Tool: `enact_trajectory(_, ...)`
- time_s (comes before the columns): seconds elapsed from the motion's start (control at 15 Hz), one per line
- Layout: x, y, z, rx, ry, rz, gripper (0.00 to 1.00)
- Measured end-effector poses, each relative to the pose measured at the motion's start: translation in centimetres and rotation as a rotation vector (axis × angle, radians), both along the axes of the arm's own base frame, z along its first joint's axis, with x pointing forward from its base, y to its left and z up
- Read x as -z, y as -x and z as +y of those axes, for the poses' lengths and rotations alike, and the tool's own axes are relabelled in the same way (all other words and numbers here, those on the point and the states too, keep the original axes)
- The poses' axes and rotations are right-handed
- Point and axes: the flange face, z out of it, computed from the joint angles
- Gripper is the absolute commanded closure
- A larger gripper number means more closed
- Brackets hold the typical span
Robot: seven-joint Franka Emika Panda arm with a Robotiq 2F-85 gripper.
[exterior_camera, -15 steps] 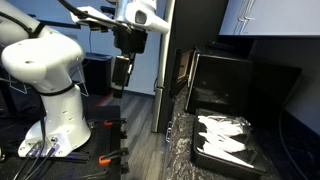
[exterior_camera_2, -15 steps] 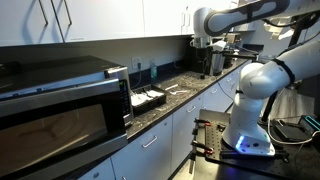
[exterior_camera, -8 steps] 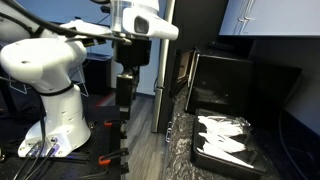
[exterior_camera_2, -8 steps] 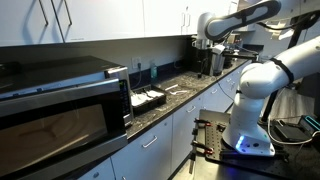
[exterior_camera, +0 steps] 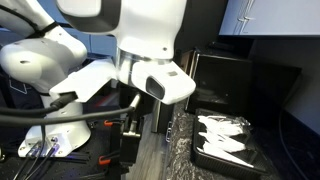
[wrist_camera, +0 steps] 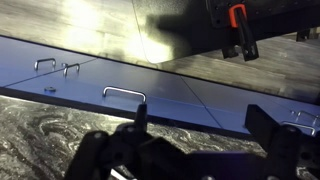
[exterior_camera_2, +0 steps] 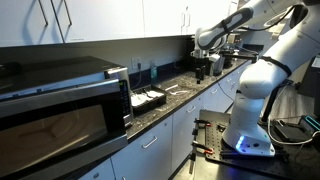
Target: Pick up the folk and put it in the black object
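My gripper [wrist_camera: 205, 125] is open, and between its dark fingers the edge of the speckled stone counter [wrist_camera: 60, 125] and the drawer fronts below it show. In an exterior view the gripper [exterior_camera_2: 200, 72] hangs over the far end of the counter, beyond the black tray [exterior_camera_2: 148, 99]. A thin pale item [exterior_camera_2: 180, 89] that may be the fork lies on the counter between tray and gripper; it is too small to be sure. The black tray [exterior_camera: 203, 150] holds white pieces [exterior_camera: 225, 135]. The wrist view shows no fork.
A large microwave [exterior_camera_2: 60, 105] stands at the near end of the counter. Wall cabinets [exterior_camera_2: 110, 20] hang above it. Drawer fronts with metal handles [wrist_camera: 124, 92] run below the counter edge. A dark box [exterior_camera: 220, 80] stands behind the tray. The robot's white base [exterior_camera_2: 250, 120] stands on a black platform.
The arm has swung down toward the counter, and its white links now fill the middle of an exterior view. The gripper has dropped lower over the counter's far end, still open.
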Motion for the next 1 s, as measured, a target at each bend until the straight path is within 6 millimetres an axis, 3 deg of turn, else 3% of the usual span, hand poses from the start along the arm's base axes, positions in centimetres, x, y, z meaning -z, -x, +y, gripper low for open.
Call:
enact_trajectory(0.47,1.4,-1.6,-1.0,-0.015,0.021,0.097,0.00)
enact_trajectory(1.0,2.6,-3.5,-0.3,-0.394,0.037,0.137,0.00)
